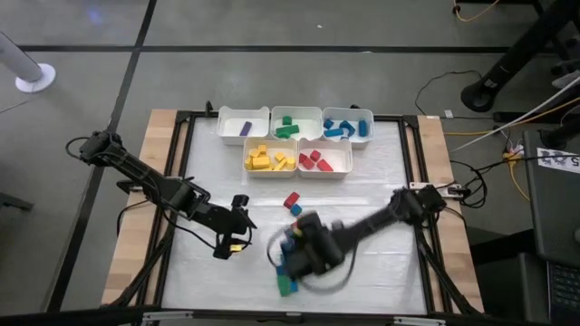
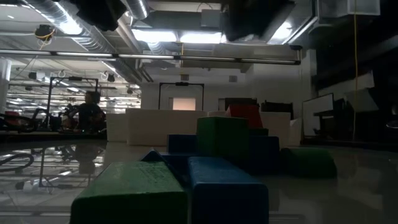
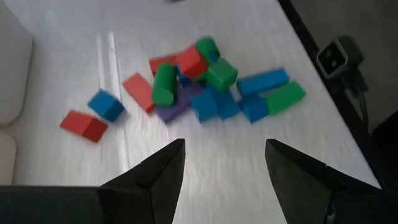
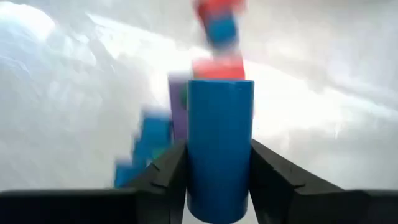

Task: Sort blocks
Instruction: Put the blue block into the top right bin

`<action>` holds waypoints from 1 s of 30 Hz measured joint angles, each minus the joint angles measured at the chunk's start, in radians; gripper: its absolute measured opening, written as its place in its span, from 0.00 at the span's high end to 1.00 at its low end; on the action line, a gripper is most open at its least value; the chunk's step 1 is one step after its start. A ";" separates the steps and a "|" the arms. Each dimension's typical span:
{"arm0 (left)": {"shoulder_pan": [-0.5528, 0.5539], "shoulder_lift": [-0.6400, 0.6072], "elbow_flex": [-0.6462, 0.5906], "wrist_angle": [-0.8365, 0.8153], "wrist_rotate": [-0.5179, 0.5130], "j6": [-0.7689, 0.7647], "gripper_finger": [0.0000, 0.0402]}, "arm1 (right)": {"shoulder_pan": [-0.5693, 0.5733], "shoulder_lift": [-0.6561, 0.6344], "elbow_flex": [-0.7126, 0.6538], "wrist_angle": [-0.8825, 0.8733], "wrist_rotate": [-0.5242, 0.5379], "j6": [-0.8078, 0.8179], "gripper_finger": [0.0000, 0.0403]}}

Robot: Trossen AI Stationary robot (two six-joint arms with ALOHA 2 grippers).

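A pile of blocks, red, green, blue and purple, lies near the table's near edge; the left wrist view shows the pile spread out. The low view has a green block and a blue one close up. My right gripper is over the pile, shut on a blue rounded block. My left gripper hovers open to the left of the pile, and its fingers point toward it. A red block and a blue one lie apart, farther back. My right gripper pinches the blue rounded block between its two fingers, one on each long side. The block stands out lengthwise past the fingertips. Whether it is lifted clear of the pile, I cannot tell.
Five white bins stand in two rows at the far side: purple, green and blue behind, yellow and red in front. Bare white table lies between bins and pile. A person sits in the room beyond.
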 joint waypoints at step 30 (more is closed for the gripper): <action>0.224 0.000 0.000 0.025 -0.009 0.082 0.48 | -1.032 -0.125 -0.149 -0.002 -0.185 -1.217 0.64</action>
